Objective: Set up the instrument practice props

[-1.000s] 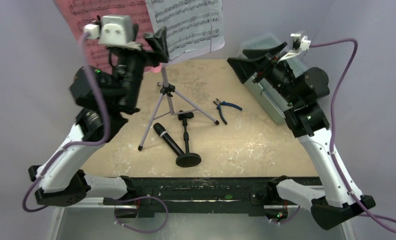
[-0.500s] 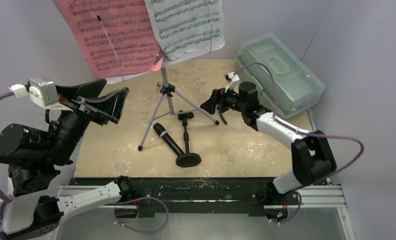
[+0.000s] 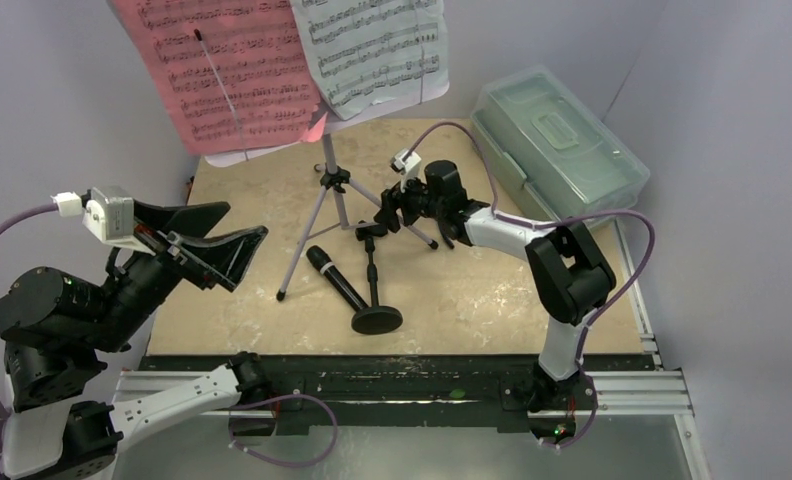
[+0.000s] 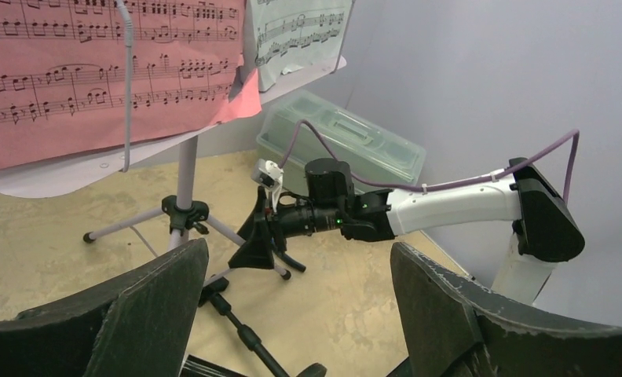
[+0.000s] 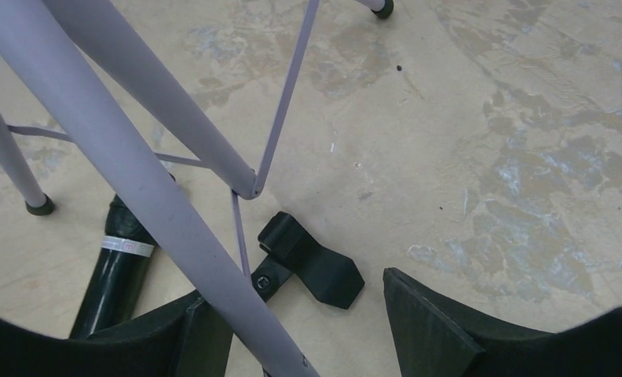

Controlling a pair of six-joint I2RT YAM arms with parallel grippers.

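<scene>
1. Table (image 3: 532, 290): bare surface runs from the right gripper (image 5: 292, 289) out to the right edge.
2. Lavender music stand (image 3: 326, 150): upright. One leg passes just beside the right gripper's left finger. The left gripper (image 3: 246, 220) is well apart from it.
3. Pink sheet (image 3: 222, 70) and white sheet (image 3: 377, 50): on the tray, above both grippers. Printed staves only; no title legible.
4. Clear box (image 3: 557, 130): beyond the right gripper, at the far right edge.
5. Left gripper: jaws spread wide, empty. Right gripper: jaws apart, gripping nothing.
6. Mic stand (image 3: 376, 320): lying flat, its clip beneath the right gripper.
7. Microphone (image 3: 334, 278): lying flat, left of the right gripper. The print on its white band (image 5: 127, 246) is illegible.
</scene>
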